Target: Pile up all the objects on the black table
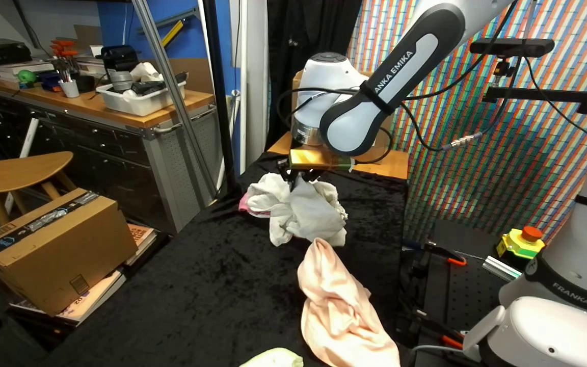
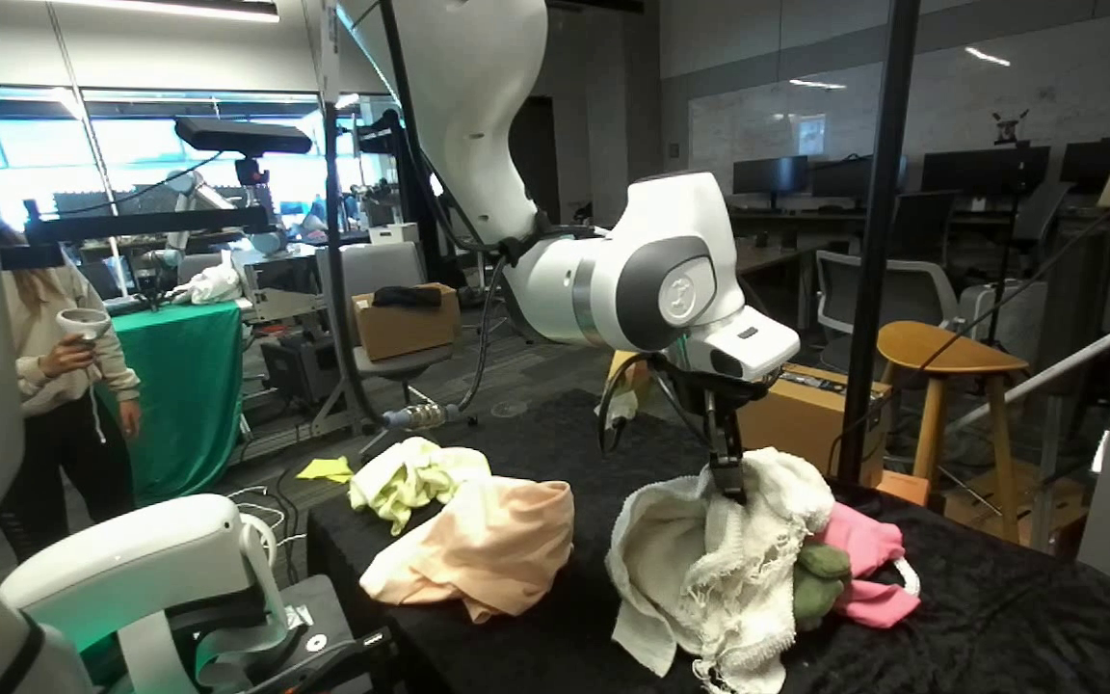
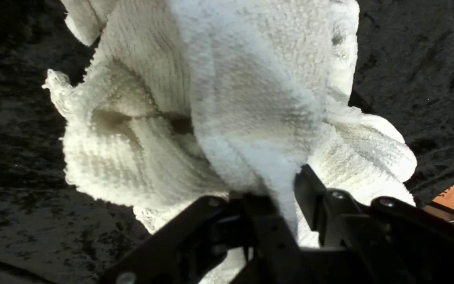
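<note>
The white towel (image 1: 319, 211) is bunched on the black table (image 1: 207, 290), also in an exterior view (image 2: 748, 569). My gripper (image 1: 299, 176) is above it with fingers partly closed. In the wrist view, a fold of the towel (image 3: 246, 102) rises to a peak between the fingertips (image 3: 281, 181), which press on it. A pink cloth (image 2: 861, 545) and a dark green soft thing (image 2: 817, 583) lie beside and partly under the towel. A peach cloth (image 1: 342, 316) lies crumpled apart from it. A yellow-green cloth (image 2: 415, 479) lies beside the peach one.
The white base of my own arm (image 1: 568, 285) stands beside the table, also in an exterior view (image 2: 131, 569). A cardboard box (image 1: 64, 250) and a wooden stool (image 2: 950, 349) stand off the table. A small yellow piece (image 2: 326, 469) shows behind the yellow-green cloth. A dark pole (image 2: 878, 241) rises near the table.
</note>
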`<state>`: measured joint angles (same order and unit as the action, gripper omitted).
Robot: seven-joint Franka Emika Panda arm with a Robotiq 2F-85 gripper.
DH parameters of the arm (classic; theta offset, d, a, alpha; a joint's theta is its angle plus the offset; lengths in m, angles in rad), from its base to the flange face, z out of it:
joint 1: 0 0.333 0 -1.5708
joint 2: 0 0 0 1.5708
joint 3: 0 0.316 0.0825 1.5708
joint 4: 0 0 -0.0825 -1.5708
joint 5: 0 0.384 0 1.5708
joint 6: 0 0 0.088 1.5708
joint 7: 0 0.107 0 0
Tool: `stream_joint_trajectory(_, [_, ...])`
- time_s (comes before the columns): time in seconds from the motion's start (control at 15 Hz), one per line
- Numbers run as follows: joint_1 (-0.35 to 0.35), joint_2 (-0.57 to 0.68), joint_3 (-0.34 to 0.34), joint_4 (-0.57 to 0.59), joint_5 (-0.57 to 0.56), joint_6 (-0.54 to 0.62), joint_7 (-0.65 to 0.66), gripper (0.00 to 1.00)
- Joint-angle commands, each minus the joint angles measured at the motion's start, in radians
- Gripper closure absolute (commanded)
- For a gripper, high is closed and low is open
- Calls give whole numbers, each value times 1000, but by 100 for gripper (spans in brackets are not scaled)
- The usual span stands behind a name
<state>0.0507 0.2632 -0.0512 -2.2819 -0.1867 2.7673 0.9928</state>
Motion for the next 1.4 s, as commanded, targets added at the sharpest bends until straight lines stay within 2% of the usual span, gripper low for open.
stream_joint_trajectory(0.0, [46, -49, -31, 0, -16, -54, -46, 42])
stream_joint_trajectory(0.33, [77, -170, -36, -52, -116, -116, -54, 5])
stream_joint_trajectory(0.4, [76, -203, -31, -68, -148, -131, -51, 1])
stream_joint_trajectory(0.6, [57, -292, 3, -112, -188, -177, -66, 0])
stream_joint_trajectory(0.73, [46, -345, 31, -152, -143, -215, -127, 0])
stream_joint_trajectory(1.0, [53, -426, 78, -243, 16, -294, -325, 0])
stream_joint_trajectory(1.33, [64, -425, 135, -298, 133, -345, -462, 0])
